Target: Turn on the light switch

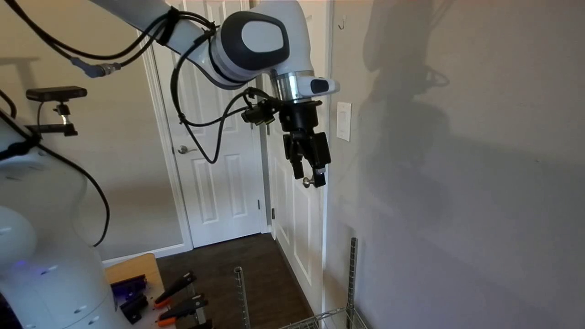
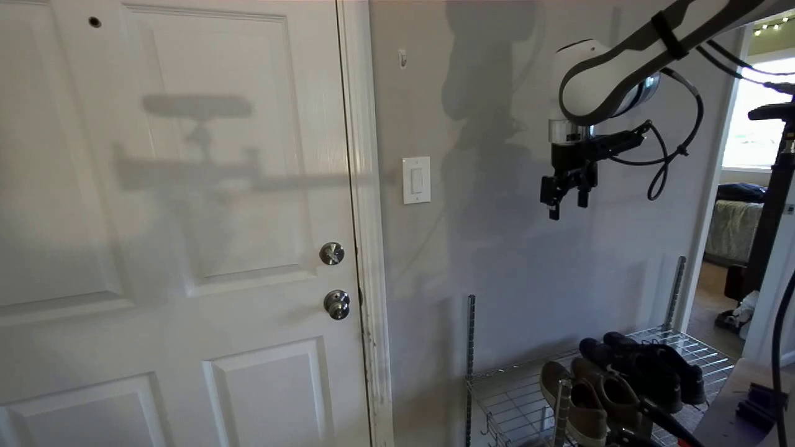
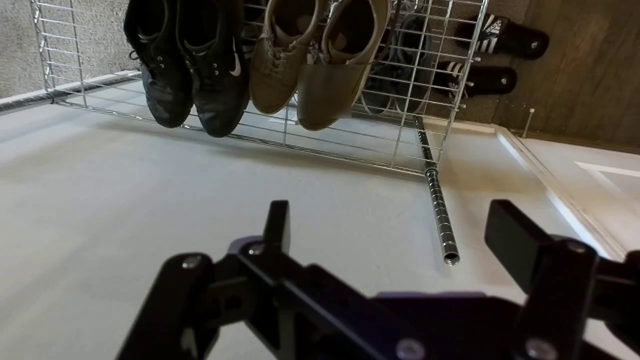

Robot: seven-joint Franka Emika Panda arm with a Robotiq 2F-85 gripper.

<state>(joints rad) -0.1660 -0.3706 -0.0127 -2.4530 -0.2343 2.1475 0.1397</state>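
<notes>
The light switch (image 1: 343, 121) is an upright white wall plate with a rocker in its centre, on the grey wall beside the door frame. It shows in both exterior views, also here (image 2: 417, 180), and is out of the wrist view. My gripper (image 1: 309, 178) points downward with its two black fingers apart and nothing between them. In an exterior view the gripper (image 2: 568, 209) hangs well to the right of the switch, apart from it, with its tips a little lower than the plate. In the wrist view the gripper (image 3: 392, 220) has a wide gap between its fingertips.
A wire shelf (image 2: 506, 397) with several shoes (image 2: 646, 372) stands below the arm. Its metal post (image 3: 440, 215) rises near the wall. A white door (image 2: 248, 347) with a round knob (image 2: 337, 305) is left of the switch. A small hook (image 2: 402, 59) is above it.
</notes>
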